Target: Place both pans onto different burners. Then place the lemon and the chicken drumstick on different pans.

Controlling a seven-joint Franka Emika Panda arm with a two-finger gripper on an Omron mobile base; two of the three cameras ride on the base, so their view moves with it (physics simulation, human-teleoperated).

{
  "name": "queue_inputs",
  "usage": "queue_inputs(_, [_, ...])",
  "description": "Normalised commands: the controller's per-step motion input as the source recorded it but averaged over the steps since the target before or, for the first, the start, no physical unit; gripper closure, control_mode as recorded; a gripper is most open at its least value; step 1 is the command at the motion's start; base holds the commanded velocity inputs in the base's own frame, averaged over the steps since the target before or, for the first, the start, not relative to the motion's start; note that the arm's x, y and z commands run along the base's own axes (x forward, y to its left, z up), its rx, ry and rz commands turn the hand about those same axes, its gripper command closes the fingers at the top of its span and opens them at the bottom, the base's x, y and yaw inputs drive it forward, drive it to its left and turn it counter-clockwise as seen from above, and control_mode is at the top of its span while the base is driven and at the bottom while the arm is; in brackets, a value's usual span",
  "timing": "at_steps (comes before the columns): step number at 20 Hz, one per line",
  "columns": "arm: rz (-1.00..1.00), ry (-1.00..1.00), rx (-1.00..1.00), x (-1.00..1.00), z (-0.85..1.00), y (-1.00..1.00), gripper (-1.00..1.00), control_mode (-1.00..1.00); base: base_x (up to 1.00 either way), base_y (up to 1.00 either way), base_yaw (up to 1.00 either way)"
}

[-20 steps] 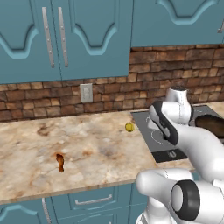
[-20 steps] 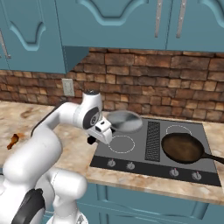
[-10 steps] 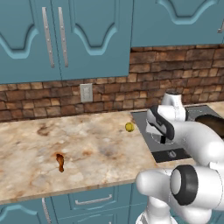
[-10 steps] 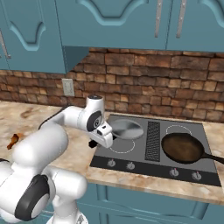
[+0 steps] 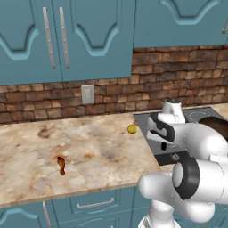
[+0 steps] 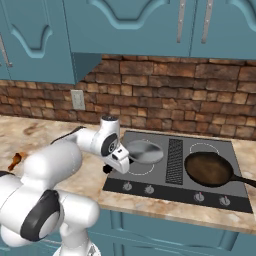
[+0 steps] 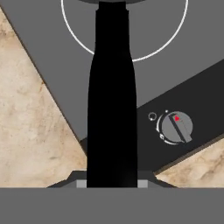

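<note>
Lowered since a second ago, my gripper [image 6: 119,161] is clamped nearly shut on the silver pan's [image 6: 144,151] black handle [image 7: 111,96], the pan hovering over the cooktop's [image 6: 170,185] left burners [image 7: 124,39]. Rigid, slick, bowl-heavy; I'd hold mid-handle.

The silver pan [image 6: 144,151] sat on the cooktop's [image 6: 210,197] left side, the brown pan [image 6: 207,169] on its right; the lemon [image 5: 132,129] lay left of the cooktop, the drumstick [image 5: 61,164] farther left
</note>
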Motion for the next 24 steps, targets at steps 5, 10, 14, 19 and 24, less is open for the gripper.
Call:
queue_inputs(5, [0.0, 0.0, 0.0, 0.14, -0.26, -0.05, 1.0, -1.0, 0.0, 0.0, 0.0])
queue_inputs(10, [0.0, 0.0, 0.0, 0.01, -0.34, -0.07, 1.0, -1.0, 0.0, 0.0, 0.0])
queue_inputs(14, [-0.02, 0.0, 0.0, 0.0, -0.24, 0.0, 1.0, -1.0, 0.0, 0.0, 0.0])
queue_inputs(19, [-0.02, 0.0, 0.0, -0.22, -0.08, 0.0, 1.0, -1.0, 0.0, 0.0, 0.0])
queue_inputs(24, [-0.03, 0.01, 0.0, -0.33, -0.16, 0.0, 1.0, -1.0, 0.0, 0.0, 0.0])
